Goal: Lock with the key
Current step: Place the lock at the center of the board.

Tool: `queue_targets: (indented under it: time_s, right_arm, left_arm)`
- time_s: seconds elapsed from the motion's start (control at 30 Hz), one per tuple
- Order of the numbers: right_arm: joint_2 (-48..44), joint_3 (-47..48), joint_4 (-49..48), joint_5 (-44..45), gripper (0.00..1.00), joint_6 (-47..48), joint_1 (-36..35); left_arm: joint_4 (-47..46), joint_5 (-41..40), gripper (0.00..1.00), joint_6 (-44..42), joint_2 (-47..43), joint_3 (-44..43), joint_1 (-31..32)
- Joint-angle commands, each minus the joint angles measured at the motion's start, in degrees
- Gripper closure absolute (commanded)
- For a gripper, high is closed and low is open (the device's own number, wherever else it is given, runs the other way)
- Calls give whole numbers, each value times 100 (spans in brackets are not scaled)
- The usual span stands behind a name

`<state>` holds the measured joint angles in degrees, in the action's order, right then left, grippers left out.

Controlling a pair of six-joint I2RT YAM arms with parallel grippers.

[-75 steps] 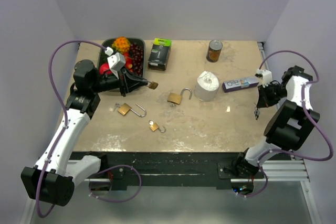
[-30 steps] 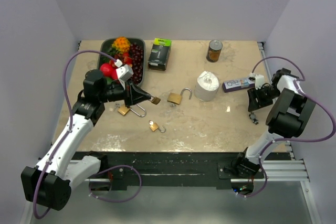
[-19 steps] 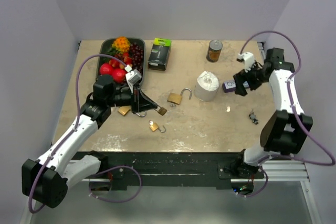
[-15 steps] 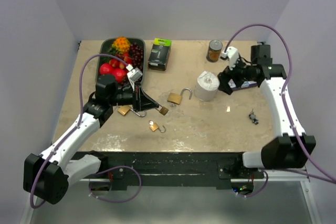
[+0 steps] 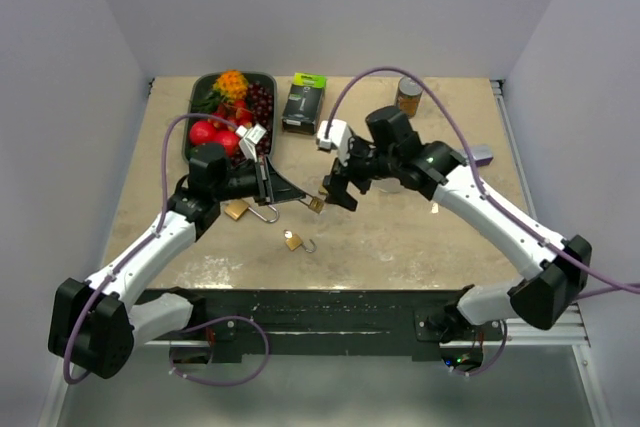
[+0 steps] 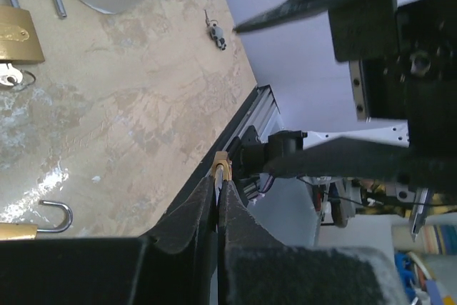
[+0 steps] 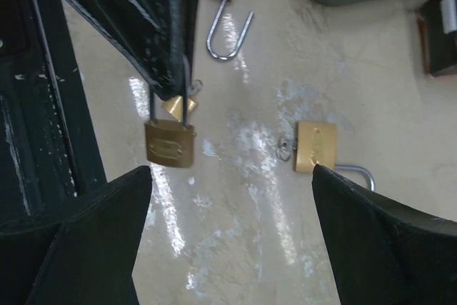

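The held padlock looks closed already. The left end effector (image 5: 296,197) is pressed together on the shackle of a brass padlock (image 7: 170,143), which hangs free above the middle of the counter (image 5: 400,247), nearer its near edge than its far one. The right end effector (image 7: 232,169) is spread wide with nothing between its fingers, just beside that padlock. 1 loose key (image 6: 214,31) lies toward the right edge of the counter, well apart from both end effectors. Fetching, inserting and turning it all appear left to do. The top of the held shackle is buried between the fingers, but both its legs look seated in the body, and no keyhole shows. A second padlock (image 7: 316,146) lying on the counter carries a key.
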<state>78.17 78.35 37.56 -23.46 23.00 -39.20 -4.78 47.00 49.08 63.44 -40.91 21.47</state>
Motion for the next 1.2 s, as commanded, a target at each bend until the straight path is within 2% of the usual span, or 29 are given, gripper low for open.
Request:
queue_targets:
  time_s: [0.0,0.2,0.33,0.37,0.43,0.47,0.57,0.7,0.73,0.8,0.83,0.9,0.93,1.0,1.03,1.07,1.1,1.17]
  right_arm:
    - [267,233,-434,334,5,-349,-606]
    - [559,409,-399,553,14,-183,-1001]
    - [655,445,-364,711,28,-42,-1160]
    - [656,436,-355,807,36,2,-1160]
    - [638,410,-346,878,43,55,-1160]
    - [612,383,-346,905,51,81,-1160]
    - [577,313,-355,966,64,116,-1160]
    - [515,260,-329,1028,90,143,-1160]
    - [497,234,-311,1028,93,143,-1160]
    - [419,181,-267,1054,99,99,-1151]
    - [383,85,-267,1150,99,90,-1134]
    - [235,-47,-249,1151,100,38,-1038]
    - [181,-169,-241,1125,100,3,-854]
    - [67,-249,-118,967,100,-146,-538]
    - [23,-311,-57,897,100,-191,-118]
    - [-3,-346,162,766,100,-235,138]
    - [-56,-390,312,730,100,-226,384]
    - [-275,-600,662,712,100,-43,1193]
  left_arm:
    - [222,-314,100,532,-33,-312,23]
    - [407,-78,100,585,81,-471,23]
    - [206,10,100,760,55,-322,23]
    - [170,37,100,787,28,-295,23]
    - [109,28,100,822,-7,-243,15]
    - [100,28,100,831,-51,-234,-3]
    - [38,37,100,919,-130,-181,-12]
    - [-50,81,100,919,-165,-146,-29]
    - [-67,81,99,910,-174,-137,-38]
    - [-94,81,81,814,-191,-120,-125]
    - [-85,72,59,770,-209,-119,-187]
    - [29,37,44,508,-279,-207,-379]
    - [229,20,21,349,-297,-268,-450]
    - [485,-85,6,-341,-411,-539,-687]
    - [1026,-164,1,-677,-472,-646,-767]
    - [1205,-374,1,-1020,-595,-742,-820]
    - [1346,-489,1,-1771,-648,-944,-907]
    - [1830,-1023,1,-2514,-832,-1138,-943]
